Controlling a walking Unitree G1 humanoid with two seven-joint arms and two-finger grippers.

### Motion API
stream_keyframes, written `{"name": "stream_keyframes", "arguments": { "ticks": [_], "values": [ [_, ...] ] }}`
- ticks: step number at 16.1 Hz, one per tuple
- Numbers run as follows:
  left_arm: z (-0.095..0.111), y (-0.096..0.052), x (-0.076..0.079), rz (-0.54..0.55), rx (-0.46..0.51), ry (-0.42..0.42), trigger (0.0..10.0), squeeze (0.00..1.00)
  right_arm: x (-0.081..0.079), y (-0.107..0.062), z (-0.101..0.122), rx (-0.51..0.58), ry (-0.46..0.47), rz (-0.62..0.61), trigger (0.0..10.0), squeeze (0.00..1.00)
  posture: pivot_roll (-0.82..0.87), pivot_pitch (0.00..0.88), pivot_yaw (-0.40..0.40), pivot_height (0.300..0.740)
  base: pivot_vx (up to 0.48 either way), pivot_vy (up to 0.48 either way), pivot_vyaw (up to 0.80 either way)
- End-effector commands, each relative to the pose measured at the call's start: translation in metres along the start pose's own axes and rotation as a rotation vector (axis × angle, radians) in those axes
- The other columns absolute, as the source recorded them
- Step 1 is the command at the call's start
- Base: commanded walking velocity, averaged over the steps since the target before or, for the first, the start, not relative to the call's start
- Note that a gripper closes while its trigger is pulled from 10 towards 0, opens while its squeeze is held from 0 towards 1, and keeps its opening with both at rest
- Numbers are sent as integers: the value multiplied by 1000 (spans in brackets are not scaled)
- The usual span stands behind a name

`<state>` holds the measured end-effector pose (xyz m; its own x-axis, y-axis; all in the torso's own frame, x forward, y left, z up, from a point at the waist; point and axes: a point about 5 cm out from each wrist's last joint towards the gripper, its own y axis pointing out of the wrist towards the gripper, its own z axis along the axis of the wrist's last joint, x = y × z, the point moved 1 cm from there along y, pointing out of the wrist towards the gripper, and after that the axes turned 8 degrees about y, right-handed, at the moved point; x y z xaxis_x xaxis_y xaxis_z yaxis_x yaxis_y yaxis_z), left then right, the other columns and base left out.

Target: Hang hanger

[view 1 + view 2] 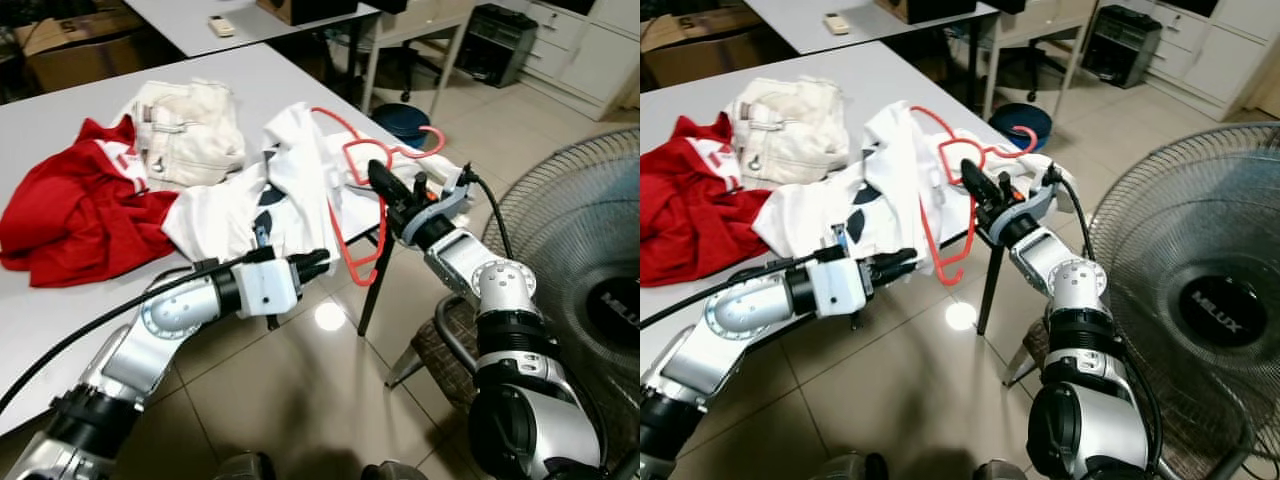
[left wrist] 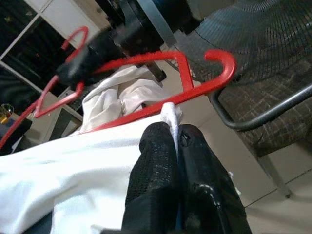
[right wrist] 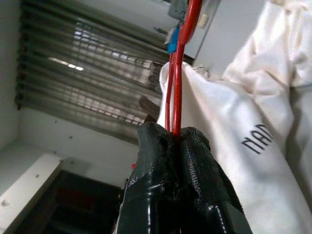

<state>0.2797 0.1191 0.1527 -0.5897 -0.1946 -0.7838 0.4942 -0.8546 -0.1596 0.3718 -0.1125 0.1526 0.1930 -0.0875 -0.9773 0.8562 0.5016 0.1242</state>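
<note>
A red wire hanger (image 2: 195,90) sits partly inside a white shirt (image 1: 300,170) that drapes over the corner of the grey table (image 1: 60,310). The hanger's hook (image 1: 436,135) points away from the table, and its lower loop hangs past the table edge. My right gripper (image 1: 378,175) reaches in from the right and is shut on the hanger's wire (image 3: 178,83) near the neck. Just below the table edge, my left gripper (image 1: 318,262) is shut on a pinch of the white shirt's hem (image 2: 168,112).
A red garment (image 1: 70,215) and a cream garment (image 1: 190,130) lie further left on the table. A large standing fan (image 1: 590,250) is close on the right, with a woven stool (image 1: 440,350) under my right arm. A second table with a remote (image 1: 221,26) stands behind.
</note>
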Motion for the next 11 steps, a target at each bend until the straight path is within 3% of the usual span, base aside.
{"name": "stream_keyframes", "arguments": {
  "ticks": [1,6,10,11],
  "values": [
    [6,0,3,-2,47,-17,0,0,-5,5,7,55,-4,4,10000,0,-81,57,11,740,0,0,0],
    [3,-10,24,-109,37,-51,0,0,-11,16,16,166,124,18,10000,0,-73,57,15,740,0,0,0],
    [8,-7,22,-103,67,-63,0,0,-14,26,15,192,103,-2,10000,0,-69,62,19,740,0,0,0],
    [9,-5,19,-87,76,-69,0,0,-15,31,12,186,56,-16,10000,0,-68,63,20,740,0,0,0]
  ]
}}
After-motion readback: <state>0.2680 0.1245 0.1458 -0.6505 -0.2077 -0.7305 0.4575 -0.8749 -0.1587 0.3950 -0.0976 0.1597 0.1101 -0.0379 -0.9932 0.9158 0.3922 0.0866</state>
